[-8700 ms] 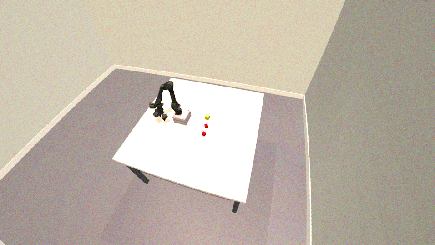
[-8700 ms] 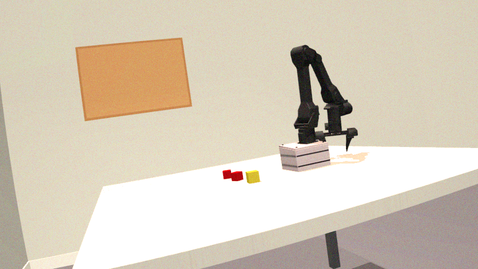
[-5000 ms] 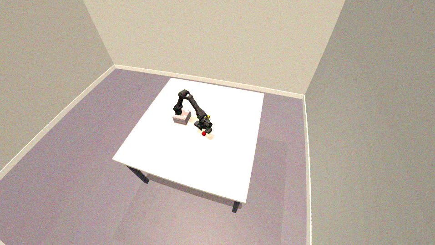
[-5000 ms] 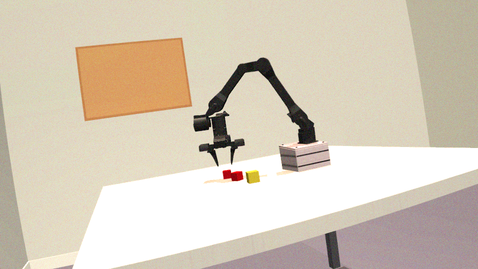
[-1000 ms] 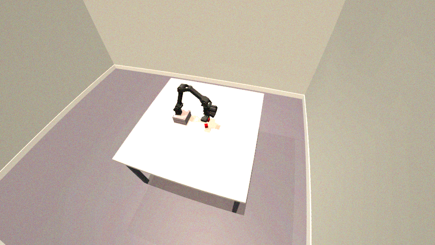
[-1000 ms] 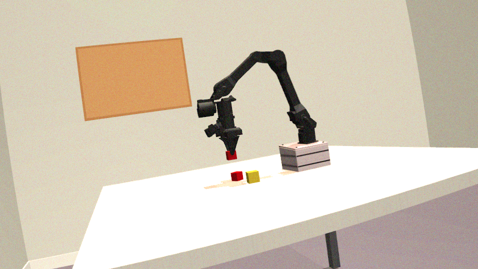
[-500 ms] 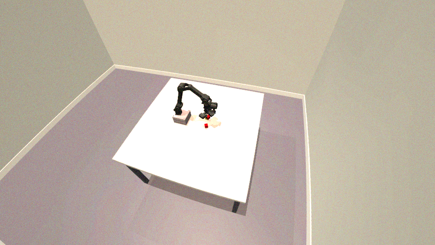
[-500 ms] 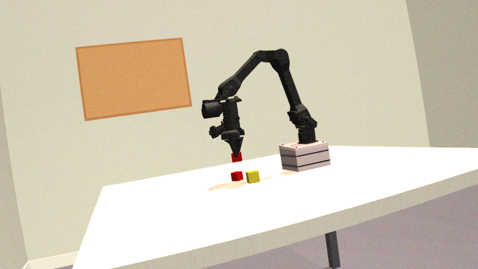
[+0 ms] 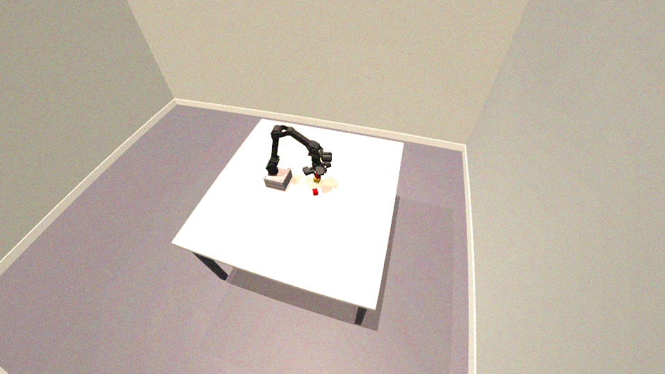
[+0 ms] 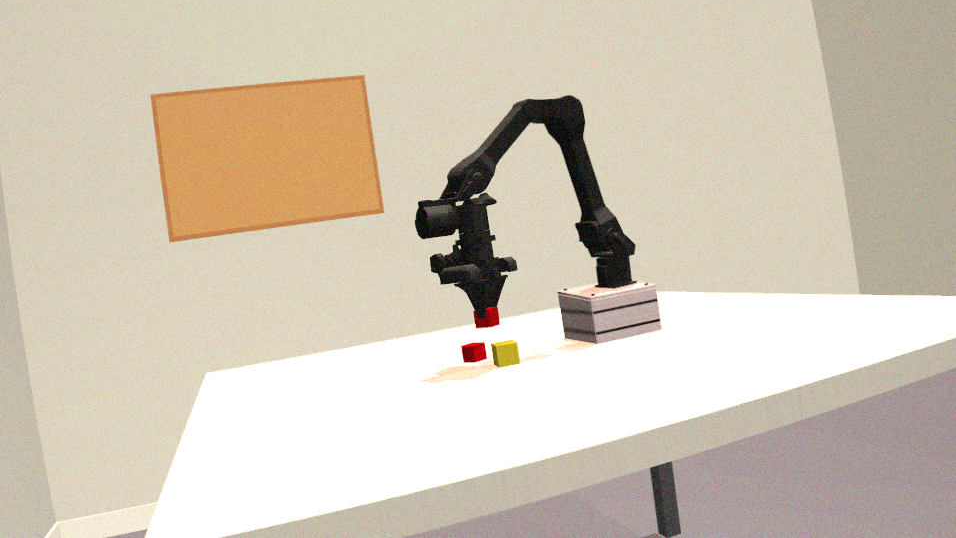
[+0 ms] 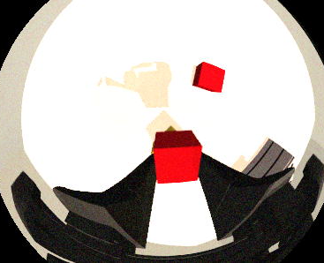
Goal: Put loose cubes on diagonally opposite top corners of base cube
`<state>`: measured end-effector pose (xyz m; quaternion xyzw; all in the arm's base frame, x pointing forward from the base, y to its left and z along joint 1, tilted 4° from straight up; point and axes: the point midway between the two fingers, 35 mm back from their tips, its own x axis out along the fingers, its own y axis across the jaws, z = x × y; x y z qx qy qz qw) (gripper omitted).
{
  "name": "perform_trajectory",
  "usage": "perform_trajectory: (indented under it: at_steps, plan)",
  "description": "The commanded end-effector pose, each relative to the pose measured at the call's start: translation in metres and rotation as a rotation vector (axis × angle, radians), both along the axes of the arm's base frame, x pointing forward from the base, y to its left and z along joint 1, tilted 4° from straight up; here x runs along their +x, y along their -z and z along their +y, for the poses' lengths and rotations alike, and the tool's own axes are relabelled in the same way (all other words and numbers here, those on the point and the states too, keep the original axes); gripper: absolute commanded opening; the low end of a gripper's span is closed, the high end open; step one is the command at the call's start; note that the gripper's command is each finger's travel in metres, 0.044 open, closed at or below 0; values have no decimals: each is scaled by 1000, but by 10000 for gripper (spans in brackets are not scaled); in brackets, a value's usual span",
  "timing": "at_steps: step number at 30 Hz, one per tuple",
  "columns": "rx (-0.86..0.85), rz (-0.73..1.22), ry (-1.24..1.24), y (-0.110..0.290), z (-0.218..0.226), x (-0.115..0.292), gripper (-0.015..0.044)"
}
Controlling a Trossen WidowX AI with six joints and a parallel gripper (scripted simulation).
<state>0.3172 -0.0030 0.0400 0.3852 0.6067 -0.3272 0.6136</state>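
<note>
Hand (image 10: 485,310) pinching a red cube (image 10: 486,317) between both fingers, pointing straight down, clear of the worktop (image 10: 394,433). Yellow base cube (image 10: 505,353) sits on the worktop almost directly under it — in the wrist view only a sliver shows above the held cube. Second red cube (image 10: 473,351) just beside the yellow one, at 1 o'clock in the wrist view (image 11: 208,77).
</note>
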Motion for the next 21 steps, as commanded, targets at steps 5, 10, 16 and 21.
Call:
perform_trajectory:
  at_steps: [5, 10, 16, 21]
  plan:
    - [6, 8, 40, 2, 3, -3, 105]
    - [6, 8, 40, 3, 3, -3, 105]
    - [7, 9, 48, 18, 5, -2, 105]
    - [7, 9, 53, 28, 6, -2, 105]
